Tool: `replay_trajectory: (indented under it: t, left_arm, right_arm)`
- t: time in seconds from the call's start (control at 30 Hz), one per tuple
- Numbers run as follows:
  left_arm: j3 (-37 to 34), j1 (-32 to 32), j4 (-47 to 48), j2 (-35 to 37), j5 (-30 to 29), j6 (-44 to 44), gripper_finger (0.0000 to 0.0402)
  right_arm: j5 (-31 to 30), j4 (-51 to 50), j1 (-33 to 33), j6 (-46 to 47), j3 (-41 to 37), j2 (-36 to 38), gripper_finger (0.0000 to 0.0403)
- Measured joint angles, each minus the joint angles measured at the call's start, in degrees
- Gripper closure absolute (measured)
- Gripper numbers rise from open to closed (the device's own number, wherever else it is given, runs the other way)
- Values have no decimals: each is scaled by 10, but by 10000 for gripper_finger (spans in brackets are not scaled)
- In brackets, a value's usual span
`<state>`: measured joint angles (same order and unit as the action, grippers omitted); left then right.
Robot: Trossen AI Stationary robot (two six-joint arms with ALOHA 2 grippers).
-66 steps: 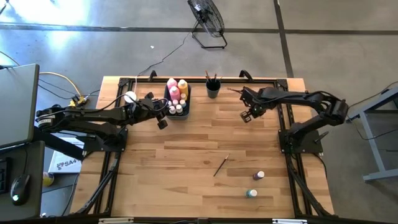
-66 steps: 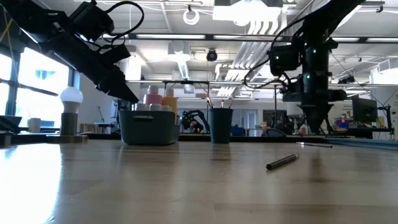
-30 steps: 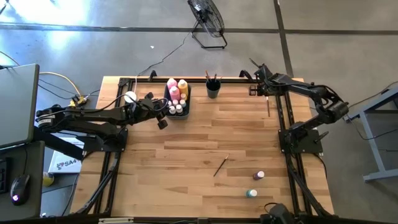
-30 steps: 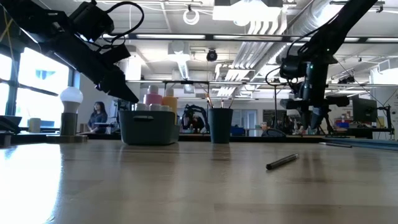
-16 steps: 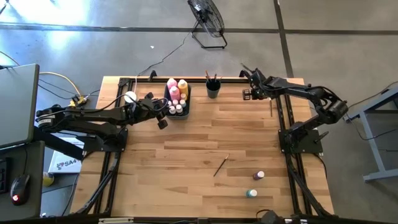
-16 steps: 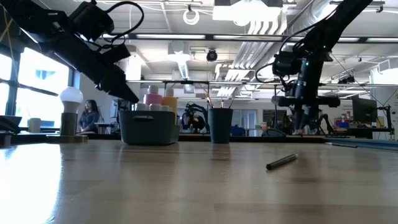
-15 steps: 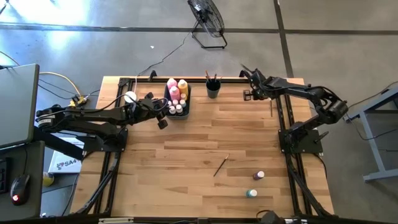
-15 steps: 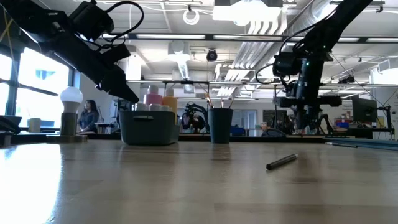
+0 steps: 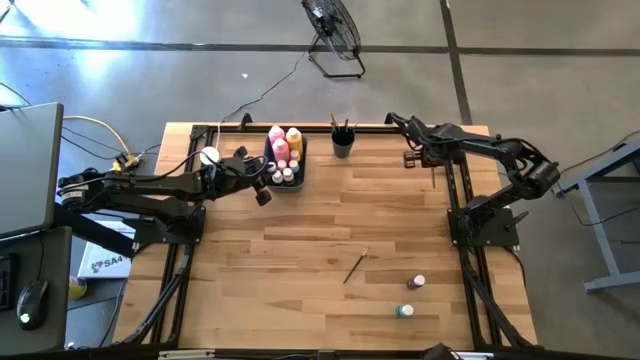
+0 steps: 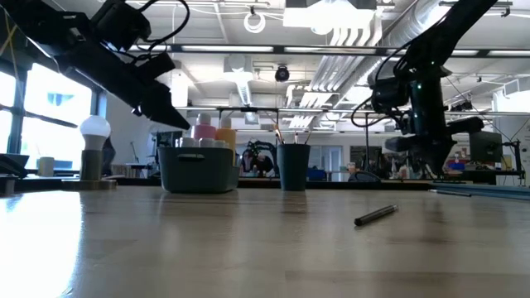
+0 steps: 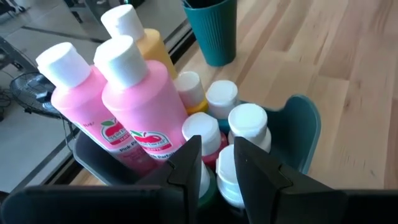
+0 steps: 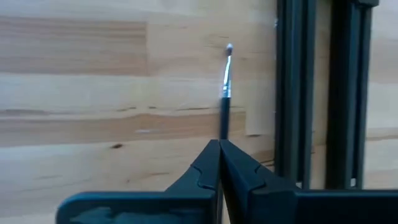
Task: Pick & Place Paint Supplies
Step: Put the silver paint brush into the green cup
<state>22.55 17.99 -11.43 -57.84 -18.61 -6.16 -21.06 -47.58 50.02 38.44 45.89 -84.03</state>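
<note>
Δ: right pincer (image 12: 219,144) now shut, empty, above a paintbrush (image 12: 225,93) at worktop (image 9: 300,240) far-right edge, brush lying flat | left pincer (image 11: 211,155) narrow gap, over bin (image 9: 284,160) at far edge, on no bottle | loose: 2 brushes (image 9: 355,266), 2 small bottles (image 9: 417,283) near right corner | bin: 2 pink, 1 yellow tall

Pale wood-grain tabletop (image 9: 300,220) with black frame rails. Pink squeeze bottles (image 11: 134,102) with white caps and red apple labels, one yellow bottle (image 11: 152,53), teal cup (image 11: 214,31), dark teal bin (image 11: 305,124). Black-handled paintbrush (image 12: 225,93) with silver ferrule.
</note>
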Motion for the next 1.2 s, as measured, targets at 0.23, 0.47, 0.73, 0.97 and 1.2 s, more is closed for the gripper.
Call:
replay_trajectory:
  t: [0.23, 0.47, 0.73, 0.97, 1.2]
  left_arm:
    - [0, 0, -14, 0, 0, 0, 311]
    - [0, 0, -20, 0, -1, -8, 311]
    - [0, 0, -21, 0, -1, -12, 311]
    - [0, 0, -21, 0, -1, -13, 311]
    - [0, 0, -21, 0, -1, -13, 311]
  right_arm:
    - [4, 4, -2, 13, 0, -37, 401]
    - [62, 27, -19, -7, 26, -50, 401]
    - [62, -40, -8, -49, 137, -51, 401]
    - [57, -142, 28, -101, 224, -116, 401]
    - [56, -156, 48, -148, 252, -208, 401]
